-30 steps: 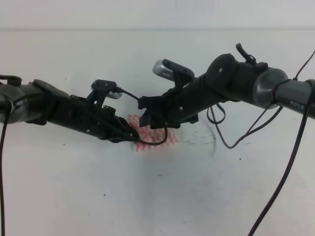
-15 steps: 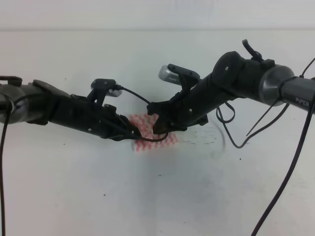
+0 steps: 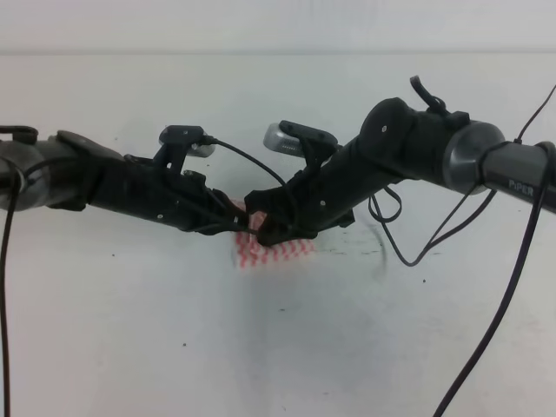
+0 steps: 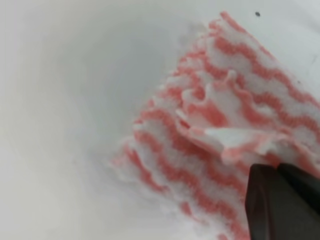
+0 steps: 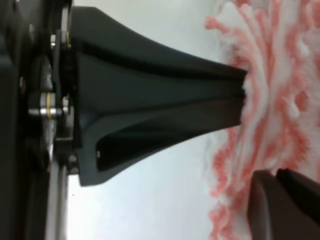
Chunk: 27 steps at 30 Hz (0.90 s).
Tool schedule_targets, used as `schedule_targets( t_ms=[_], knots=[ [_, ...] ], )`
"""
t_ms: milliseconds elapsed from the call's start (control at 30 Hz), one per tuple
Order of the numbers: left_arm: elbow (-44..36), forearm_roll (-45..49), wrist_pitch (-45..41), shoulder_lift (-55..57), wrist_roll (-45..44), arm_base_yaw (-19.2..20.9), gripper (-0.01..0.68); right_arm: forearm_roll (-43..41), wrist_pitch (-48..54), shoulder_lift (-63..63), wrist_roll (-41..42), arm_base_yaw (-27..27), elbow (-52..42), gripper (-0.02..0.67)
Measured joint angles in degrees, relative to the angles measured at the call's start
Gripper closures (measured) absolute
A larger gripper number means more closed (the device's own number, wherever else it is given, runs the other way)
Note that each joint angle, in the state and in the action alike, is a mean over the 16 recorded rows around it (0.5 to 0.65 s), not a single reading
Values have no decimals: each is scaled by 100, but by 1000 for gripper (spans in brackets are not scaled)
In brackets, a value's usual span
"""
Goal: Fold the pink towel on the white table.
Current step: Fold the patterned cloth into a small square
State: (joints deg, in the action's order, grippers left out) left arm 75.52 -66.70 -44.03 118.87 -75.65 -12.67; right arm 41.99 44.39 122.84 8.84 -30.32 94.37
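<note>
On the white tabletop (image 3: 130, 330), both arms met over the pink towel (image 3: 276, 253) near the middle.

The tabletop filled the exterior high view, speckled with small dark marks. The towel lay just below the two converging arms, rumpled, with one edge lifted. From 9 o'clock the left gripper (image 3: 233, 222) reached in; its fingers (image 4: 280, 200) were pressed together, pinching a raised fold of the towel. From 3 o'clock the right gripper (image 3: 261, 228) reached in, its fingers (image 5: 282, 205) likewise closed on the towel's edge, just beside the left gripper.
</note>
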Motion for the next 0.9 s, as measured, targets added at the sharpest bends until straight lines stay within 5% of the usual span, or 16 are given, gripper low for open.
schedule_targets(
  t_ms=[900],
  knots=[
    [36,-363,584,10,-254,0,675,304,-126,-24,165,-230,4,641]
  ],
)
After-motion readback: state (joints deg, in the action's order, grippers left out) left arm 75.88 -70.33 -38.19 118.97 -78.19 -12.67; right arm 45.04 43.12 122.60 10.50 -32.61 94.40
